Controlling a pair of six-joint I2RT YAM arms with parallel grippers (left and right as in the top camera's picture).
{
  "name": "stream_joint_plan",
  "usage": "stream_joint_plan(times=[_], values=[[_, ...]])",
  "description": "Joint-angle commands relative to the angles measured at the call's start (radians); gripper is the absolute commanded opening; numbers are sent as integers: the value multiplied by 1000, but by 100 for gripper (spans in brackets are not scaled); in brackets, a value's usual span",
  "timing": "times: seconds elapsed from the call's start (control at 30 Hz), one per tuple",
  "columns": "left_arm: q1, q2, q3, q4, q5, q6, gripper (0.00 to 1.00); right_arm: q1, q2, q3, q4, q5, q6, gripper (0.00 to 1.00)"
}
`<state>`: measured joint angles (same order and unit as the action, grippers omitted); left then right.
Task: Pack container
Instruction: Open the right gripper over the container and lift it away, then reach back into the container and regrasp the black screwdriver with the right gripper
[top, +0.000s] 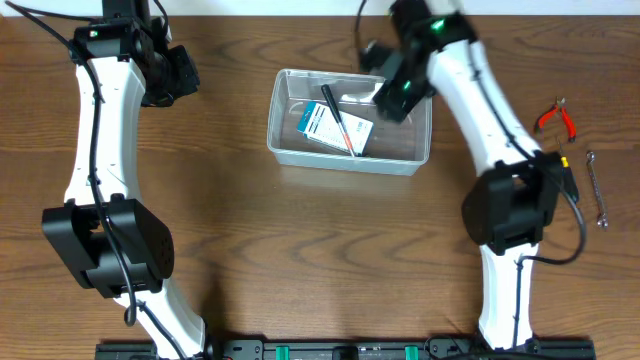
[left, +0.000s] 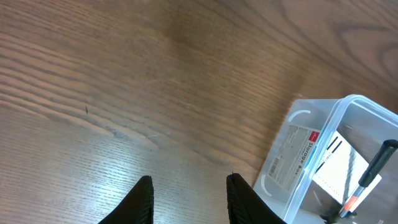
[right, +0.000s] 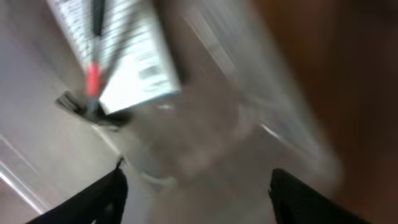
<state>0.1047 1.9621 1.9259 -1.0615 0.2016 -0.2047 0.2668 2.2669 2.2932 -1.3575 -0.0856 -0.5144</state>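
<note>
The clear plastic container (top: 345, 160) stands mid-table. Inside it lie a blue-and-white box (top: 335, 130) and a black-handled tool with an orange band (top: 340, 115). My right gripper (top: 397, 95) hangs over the container's right half. In the blurred right wrist view the right gripper (right: 196, 193) is open wide with nothing between its fingers, above the container floor (right: 205, 124), with the box (right: 134, 68) and tool (right: 93, 74) at upper left. My left gripper (top: 175, 75) is over bare wood, left of the container. In the left wrist view it (left: 189, 202) is open and empty, with the container (left: 323, 143) at right.
Red-handled pliers (top: 556, 118) and a metal wrench (top: 597, 187) lie on the wooden table (top: 300, 250) at the far right, beyond the right arm. The right arm stands between them and the container.
</note>
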Motion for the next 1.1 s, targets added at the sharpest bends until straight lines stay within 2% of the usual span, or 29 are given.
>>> stream_joint_plan(times=[0.0, 0.13, 0.27, 0.47, 0.7, 0.73, 0.8, 1.0, 1.07], values=[[3, -6, -7, -4, -12, 17, 28, -106, -47, 143, -61, 67, 161, 77], [3, -6, -7, -8, -12, 17, 28, -217, -47, 208, -140, 60, 185, 76], [3, -6, -7, -8, -12, 17, 28, -321, -47, 186, -168, 10, 252, 76], [3, -6, -7, -6, -12, 17, 28, -361, -46, 165, -187, -258, 220, 63], [3, -6, -7, -6, -12, 17, 28, -189, -45, 165, -178, -247, 97, 61], [3, -6, -7, -6, -12, 17, 28, -153, -45, 165, -172, -232, 88, 58], [3, -6, -7, -7, -12, 16, 28, -85, -45, 165, -153, -190, 87, 46], [3, -6, -7, -9, -12, 17, 28, 80, -19, 164, -87, -146, 61, 33], [3, -6, -7, -12, -12, 17, 29, 119, 6, 164, -72, -146, 56, 24]])
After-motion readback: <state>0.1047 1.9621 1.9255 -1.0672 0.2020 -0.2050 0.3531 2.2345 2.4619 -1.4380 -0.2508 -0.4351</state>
